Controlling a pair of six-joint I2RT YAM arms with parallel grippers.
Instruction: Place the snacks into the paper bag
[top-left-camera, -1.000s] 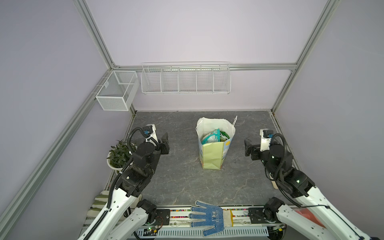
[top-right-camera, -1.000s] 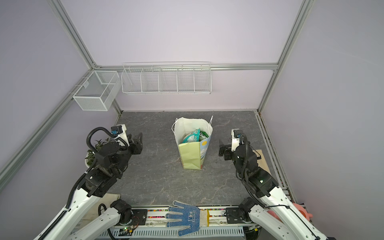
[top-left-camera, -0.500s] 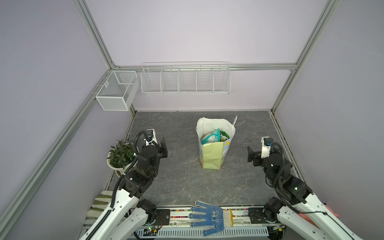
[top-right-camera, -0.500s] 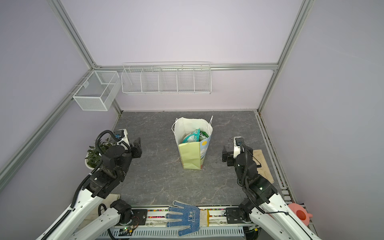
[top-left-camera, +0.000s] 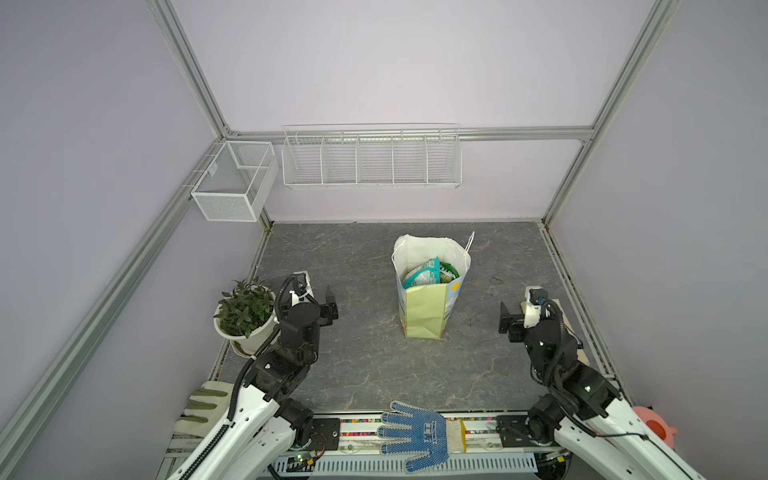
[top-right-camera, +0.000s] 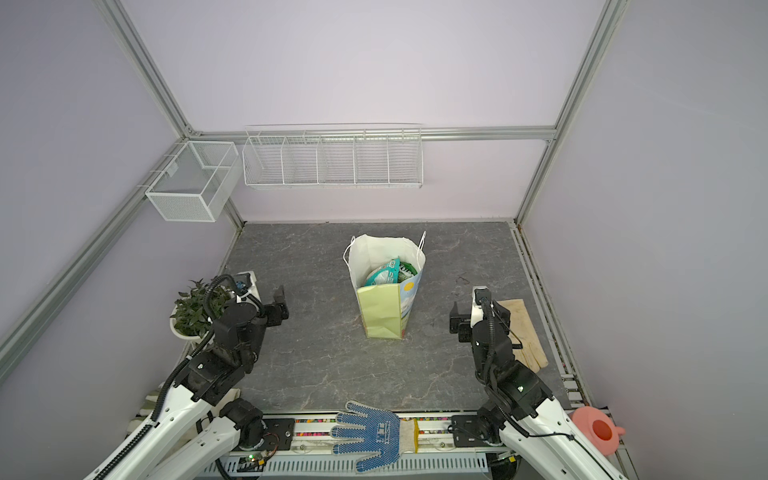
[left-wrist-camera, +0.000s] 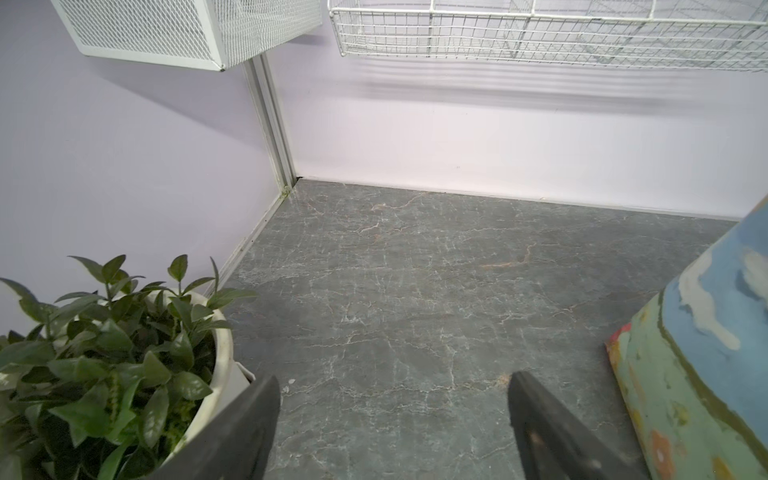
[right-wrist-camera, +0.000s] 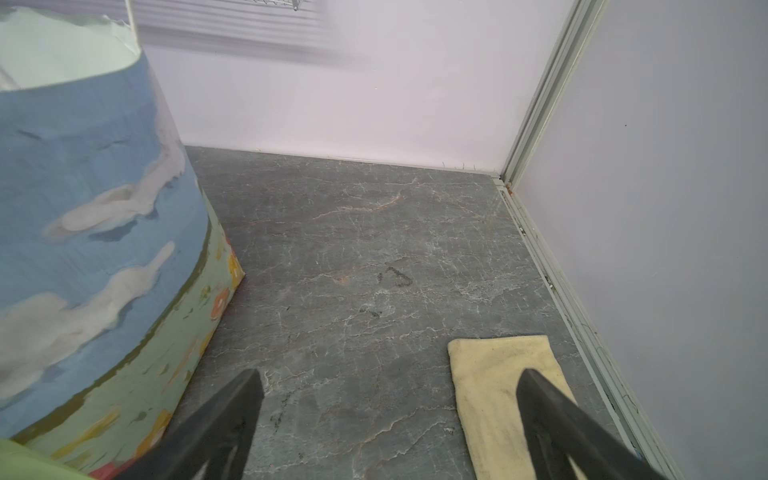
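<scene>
Both arms have drawn back toward the near edge, away from the paper bag (top-left-camera: 424, 316), and the left gripper (left-wrist-camera: 392, 384) has spread its jaws wider; it holds nothing. The right gripper (right-wrist-camera: 388, 378) also stands wide apart and empty, beside a cream glove (right-wrist-camera: 494, 374). The snacks (top-left-camera: 430, 272) sit inside the upright bag, mouth facing up, midway between the two arms, neither clearly nearer. No packet shows on the table (top-left-camera: 353, 365), so the packing looks finished.
</scene>
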